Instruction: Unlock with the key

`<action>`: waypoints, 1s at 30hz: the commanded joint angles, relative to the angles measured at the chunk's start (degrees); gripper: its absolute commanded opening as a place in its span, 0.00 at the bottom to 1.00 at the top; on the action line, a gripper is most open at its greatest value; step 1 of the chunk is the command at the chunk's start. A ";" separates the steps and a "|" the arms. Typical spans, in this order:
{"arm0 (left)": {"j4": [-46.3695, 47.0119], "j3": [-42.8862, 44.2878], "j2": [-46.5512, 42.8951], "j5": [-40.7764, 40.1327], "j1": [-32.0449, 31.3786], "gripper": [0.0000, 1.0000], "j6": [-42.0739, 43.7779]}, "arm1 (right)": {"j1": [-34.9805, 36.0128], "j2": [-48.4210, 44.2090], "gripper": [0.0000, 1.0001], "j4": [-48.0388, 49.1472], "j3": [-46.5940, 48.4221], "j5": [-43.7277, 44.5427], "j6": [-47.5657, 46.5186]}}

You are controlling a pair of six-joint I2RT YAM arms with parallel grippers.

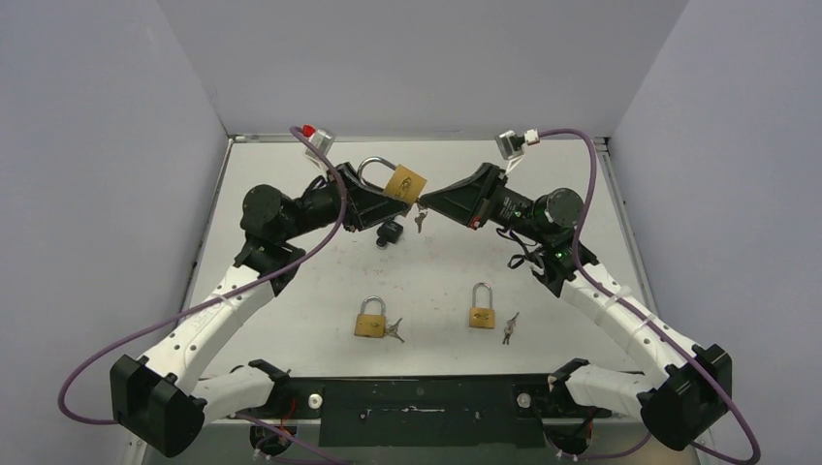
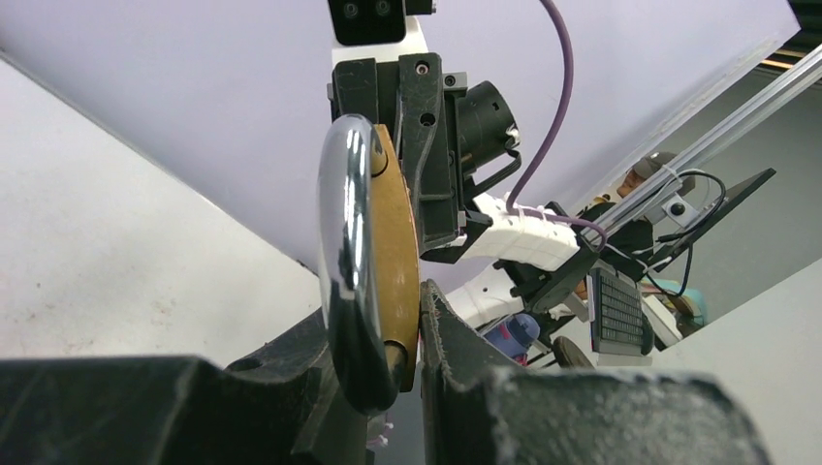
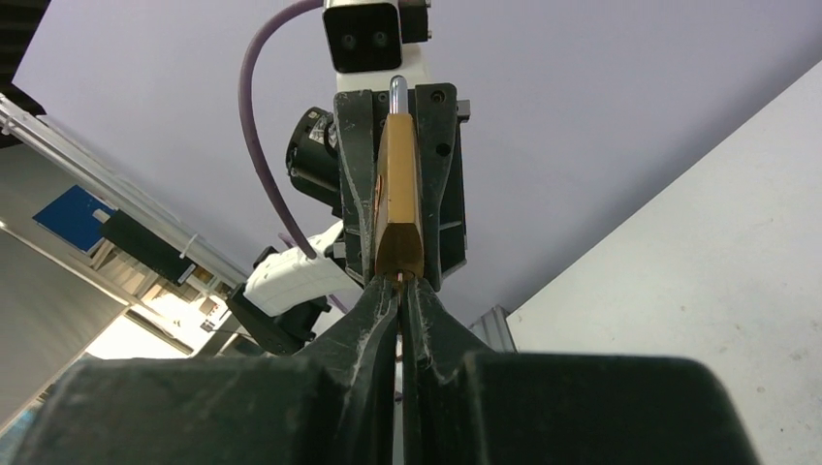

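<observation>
The left gripper is clamped on the brass padlock and holds it lifted above the far middle of the table. Its shackle points to the far-left side, and its bottom face is turned to the right gripper. In the left wrist view the lock is seen edge-on, w/ the body squeezed btw. the two fingers. The right gripper has its jaws nearly closed, w/ the tips directly at the bottom face of the lock, so both arms meet tip to tip. A small hanging key dangles just under these tips. If a key blade is pinched btw. the pads, I cannot tell, because the fingers themselves cover the keyhole area in the right wrist view. A black part sits below the left gripper, near the table surface; what it is, not clear. Closer to the arm bases and well apart from both grippers, two more locks lie flat. The second padlock has its keys touching on the right side. The third padlock has its keys just beside it.
</observation>
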 commanded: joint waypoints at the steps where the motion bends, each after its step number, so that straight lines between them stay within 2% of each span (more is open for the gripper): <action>1: 7.68 1.37 0.91 5.53 -6.94 0.00 -1.35 | 5.49 2.34 0.00 2.39 5.85 4.15 -3.98; 4: 12.84 1.80 1.95 6.77 -7.10 0.00 -5.42 | 5.89 2.60 0.00 -0.40 5.84 6.25 -7.45; 6: 11.87 2.36 2.00 6.87 -7.12 0.00 -4.61 | 5.77 3.69 0.00 -0.06 5.98 6.31 -5.02; 9: 1.07 4.67 0.01 5.74 -6.82 0.00 8.88 | 5.72 5.97 0.00 5.45 5.80 3.67 5.64; 11: -4.04 5.71 -1.40 4.86 -6.70 0.00 19.40 | 5.56 7.31 0.00 10.69 4.34 2.38 16.68; 14: -7.31 7.74 -0.97 4.71 -5.80 0.00 30.01 | 5.62 8.85 0.00 23.12 -0.64 2.16 33.02; 16: -7.64 8.57 -0.18 4.86 -5.26 0.00 35.11 | 5.64 8.77 0.00 27.82 -4.40 3.56 42.48; 19: -3.68 7.61 0.75 4.28 -4.63 0.00 38.92 | 5.63 7.89 0.00 30.72 -8.03 6.01 48.94; 22: -1.02 7.95 2.28 3.89 -3.86 0.00 36.91 | 4.89 5.82 0.00 26.29 -8.35 6.65 44.95; 23: -0.61 8.24 2.93 4.06 -3.71 0.00 35.43 | 3.79 4.30 0.04 22.14 -8.10 6.74 39.90; 27: 1.26 6.84 3.29 3.83 -3.33 0.00 28.51 | -3.12 -4.67 0.61 -0.91 -6.75 7.84 14.78; 28: 2.20 5.84 3.12 3.93 -3.33 0.00 26.23 | -4.36 -6.20 0.69 -3.79 -6.50 9.40 8.83; 30: 5.13 4.19 2.92 4.41 -3.33 0.00 21.65 | -5.37 -9.20 0.79 -6.96 -6.17 10.35 -0.77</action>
